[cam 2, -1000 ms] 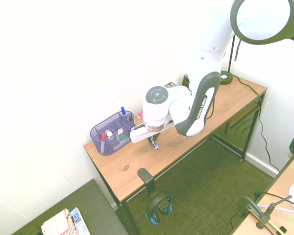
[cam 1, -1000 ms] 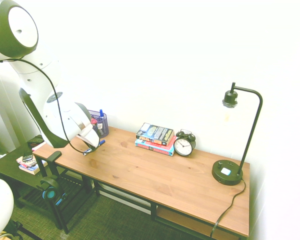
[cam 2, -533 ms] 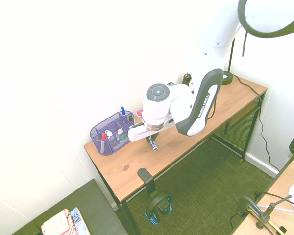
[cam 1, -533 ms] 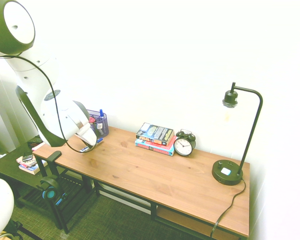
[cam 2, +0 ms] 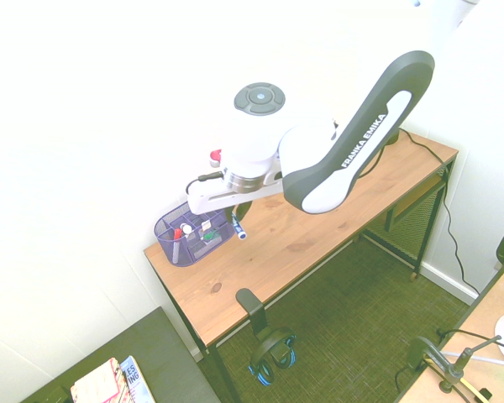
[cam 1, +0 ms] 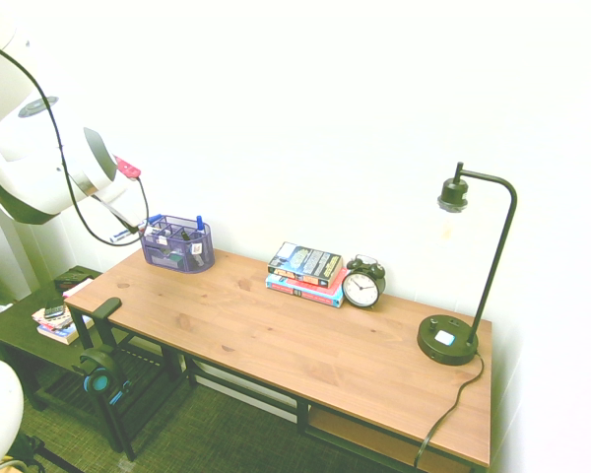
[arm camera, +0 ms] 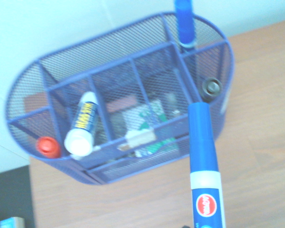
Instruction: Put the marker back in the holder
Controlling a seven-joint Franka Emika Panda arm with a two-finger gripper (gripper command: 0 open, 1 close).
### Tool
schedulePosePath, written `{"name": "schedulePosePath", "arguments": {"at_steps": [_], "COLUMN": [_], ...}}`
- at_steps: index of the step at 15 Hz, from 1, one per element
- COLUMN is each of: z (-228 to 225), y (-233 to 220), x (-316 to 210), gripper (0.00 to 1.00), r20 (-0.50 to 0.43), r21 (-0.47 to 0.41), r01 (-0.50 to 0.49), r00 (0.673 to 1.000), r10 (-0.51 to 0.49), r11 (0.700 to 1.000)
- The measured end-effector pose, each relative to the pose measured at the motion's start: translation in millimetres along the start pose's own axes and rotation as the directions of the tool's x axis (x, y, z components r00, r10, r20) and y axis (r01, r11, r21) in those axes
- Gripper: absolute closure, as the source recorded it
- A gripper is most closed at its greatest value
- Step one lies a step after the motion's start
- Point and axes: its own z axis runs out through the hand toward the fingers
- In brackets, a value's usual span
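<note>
The marker (cam 2: pixel 236 226) is held clamped in the gripper (cam 2: pixel 238 217), nearly level, above the holder (cam 2: pixel 193 233), and should be centred over a free compartment before being lowered and released.

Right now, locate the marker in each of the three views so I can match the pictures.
First exterior view: the marker hangs at the far left, just left of the holder, above the desk end.
Second exterior view: it points tail end down the picture, left of centre, over the holder's right end.
Wrist view: it rises from the bottom edge, blue cap toward the holder.
Shared landmark: the purple mesh holder.
</note>
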Motion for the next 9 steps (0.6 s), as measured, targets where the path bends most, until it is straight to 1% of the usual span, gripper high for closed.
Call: {"name": "schedulePosePath", "arguments": {"at_steps": [1,3,5,6,7,9], "z": [1,16,35,40,41,43], "y": [-14,-46,-76,-90,-104,-120], "x": [-13,-39,-55,-53,-46,-22], "gripper": [1.00,1.00,1.00,1.00,1.00,1.00], "r20": [0.021,0.085,0.146,0.172,0.197,0.241], "r21": [0.013,0.015,0.000,-0.006,-0.014,-0.043], "r01": [-0.018,-0.135,-0.261,-0.328,-0.399,-0.527], "r00": [1.000,0.987,0.955,0.930,0.898,0.819], "r10": [0.018,0.133,0.258,0.324,0.394,0.520], "r11": [1.000,0.991,0.965,0.945,0.917,0.849]}}
